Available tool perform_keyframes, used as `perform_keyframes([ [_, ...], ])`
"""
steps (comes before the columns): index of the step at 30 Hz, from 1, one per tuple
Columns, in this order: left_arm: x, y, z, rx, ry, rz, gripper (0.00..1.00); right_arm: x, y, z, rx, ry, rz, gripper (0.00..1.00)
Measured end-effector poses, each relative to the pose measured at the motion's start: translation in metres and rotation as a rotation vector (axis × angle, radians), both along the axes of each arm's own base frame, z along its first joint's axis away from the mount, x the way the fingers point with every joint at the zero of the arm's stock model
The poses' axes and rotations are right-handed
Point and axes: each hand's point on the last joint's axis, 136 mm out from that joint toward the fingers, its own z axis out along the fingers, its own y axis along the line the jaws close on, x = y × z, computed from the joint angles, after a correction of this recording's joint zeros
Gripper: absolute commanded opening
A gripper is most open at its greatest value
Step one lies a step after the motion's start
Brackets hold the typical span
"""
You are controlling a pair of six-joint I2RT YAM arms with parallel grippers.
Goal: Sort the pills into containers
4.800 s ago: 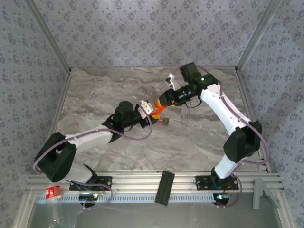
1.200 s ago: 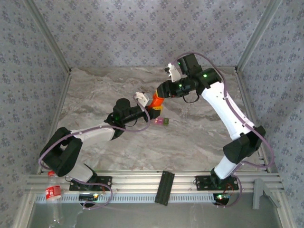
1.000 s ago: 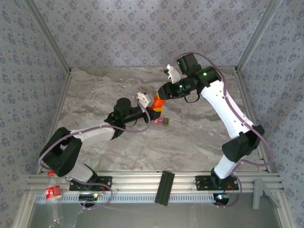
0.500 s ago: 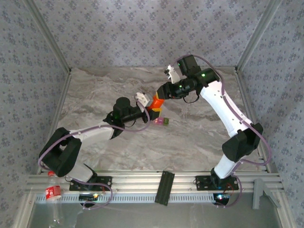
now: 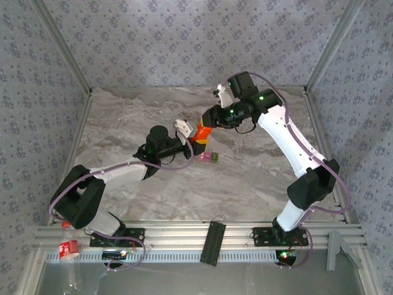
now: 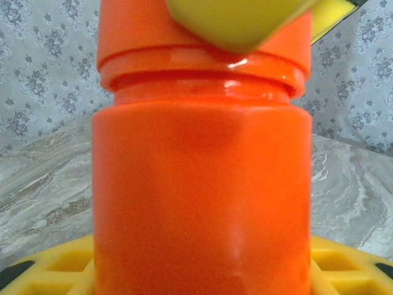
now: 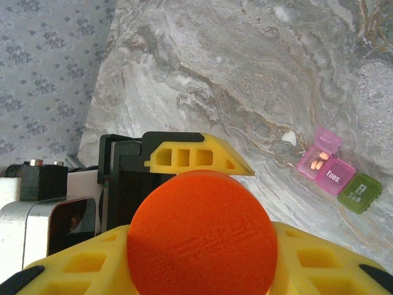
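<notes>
An orange pill bottle (image 5: 199, 133) hangs above the table between both arms. My left gripper (image 5: 191, 143) is shut on its body (image 6: 202, 184), with yellow fingers (image 6: 49, 270) at the sides. My right gripper (image 5: 207, 125) is shut on the cap (image 7: 202, 239), and one of its yellow fingers (image 6: 239, 21) shows over the cap (image 6: 202, 43) in the left wrist view. The containers (image 5: 209, 157) lie on the table just in front of the bottle, a joined strip of pink (image 7: 334, 177) and olive-green (image 7: 359, 192) compartments. One pink compartment stands open with small orange pills (image 7: 317, 161) inside.
The marble table (image 5: 135, 117) is bare to the left and toward the near edge. Patterned walls (image 5: 184, 43) and metal frame posts close in the sides. A black plate (image 5: 213, 243) rests on the front rail, and a plastic bottle with a red label (image 5: 69, 247) lies beyond it at the left.
Over several seconds the bottle and both grippers have shifted a little up and toward the far wall. In the last second almost nothing has moved, and both grips hold.
</notes>
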Motion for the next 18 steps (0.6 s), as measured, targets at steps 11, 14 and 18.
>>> perform_keyframes([
  [11,0.0022,0.0015,-0.0025,0.008,0.007,0.015,0.0,0.0022,0.0014,-0.0021,-0.017,0.01,-0.049,0.47],
  [14,0.0021,0.0013,-0.0024,0.007,0.006,0.015,0.0,0.0022,0.0014,-0.0021,-0.015,0.017,-0.055,0.52],
  [18,0.0027,0.0014,-0.0009,0.004,0.001,0.018,0.0,0.0029,0.0017,-0.0013,-0.007,0.023,-0.064,0.61],
])
